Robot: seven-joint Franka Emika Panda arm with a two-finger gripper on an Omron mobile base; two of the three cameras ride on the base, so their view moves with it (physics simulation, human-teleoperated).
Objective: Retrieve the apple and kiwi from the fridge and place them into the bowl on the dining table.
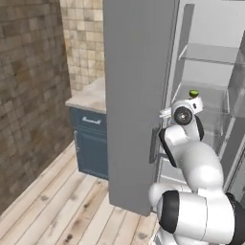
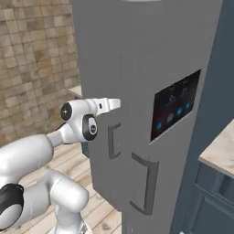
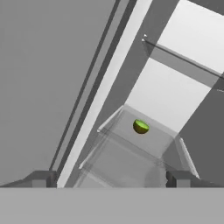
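Observation:
The fridge (image 1: 129, 95) stands with one grey door swung open, and its white inside with glass shelves (image 1: 210, 72) shows to the right. The kiwi (image 3: 141, 127), small and bright green, sits on a clear shelf ahead of my gripper (image 3: 111, 179). My gripper is open, its fingertips (image 3: 43, 178) wide apart with nothing between them, a short way back from the fruit. From the left base camera the kiwi (image 1: 194, 93) shows just above my wrist. The apple, the bowl and the dining table are out of view.
The closed door's edge (image 1: 155, 143) runs close to my arm's left side. A stone-topped counter (image 1: 91, 95) on blue cabinets adjoins the fridge beside a brick wall (image 1: 28, 95). The open door carries a black dispenser panel (image 2: 176, 107) and a bar handle (image 2: 114, 141).

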